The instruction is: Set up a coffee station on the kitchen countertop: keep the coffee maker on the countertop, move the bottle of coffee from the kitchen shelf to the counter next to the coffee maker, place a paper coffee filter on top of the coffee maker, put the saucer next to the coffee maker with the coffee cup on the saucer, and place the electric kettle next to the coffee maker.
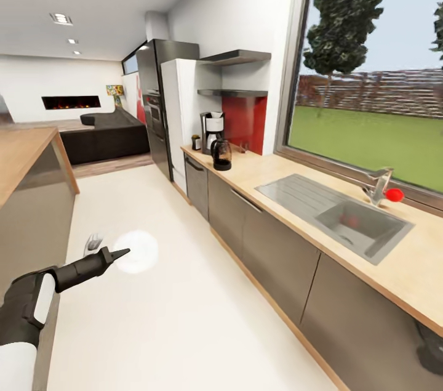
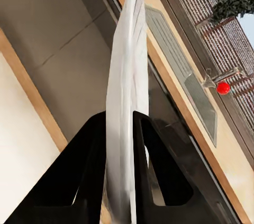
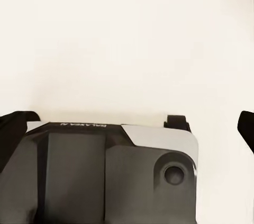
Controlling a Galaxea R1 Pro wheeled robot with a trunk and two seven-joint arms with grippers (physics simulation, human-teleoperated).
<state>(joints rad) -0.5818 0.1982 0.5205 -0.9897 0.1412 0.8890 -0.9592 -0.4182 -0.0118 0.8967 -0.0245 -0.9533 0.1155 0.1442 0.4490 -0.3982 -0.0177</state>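
Low at eight o'clock in the head view, the left arm reaches forward over the pale floor (image 1: 184, 317), white forearm shell giving way to a black wrist and slim black fingers. The left gripper (image 1: 120, 252) pinches a thin, round white saucer (image 1: 136, 251) by its rim; in the left wrist view the saucer (image 2: 124, 102) stands edge-on, a smooth glossy sliver clamped between the two black wedge-shaped fingers (image 2: 87, 176), jaws narrow around it.

Up toward one o'clock, the long countertop (image 1: 289, 175) runs away in light wood grain over flat grey cabinet fronts. At its far end stands the coffee maker (image 1: 212, 127), boxy, black and white, with the dark rounded kettle (image 1: 221, 155) just beside and in front of it. A small dark bottle (image 1: 196, 143) sits at the coffee maker's nine o'clock. Closer, at three o'clock, a brushed-steel sink (image 1: 344, 215) is set into the wood, with a red ball (image 1: 394, 194) near its tap.

The right wrist view shows the grey and white robot body (image 3: 111, 176) over plain floor, with black finger edges at both sides, the jaws standing wide.
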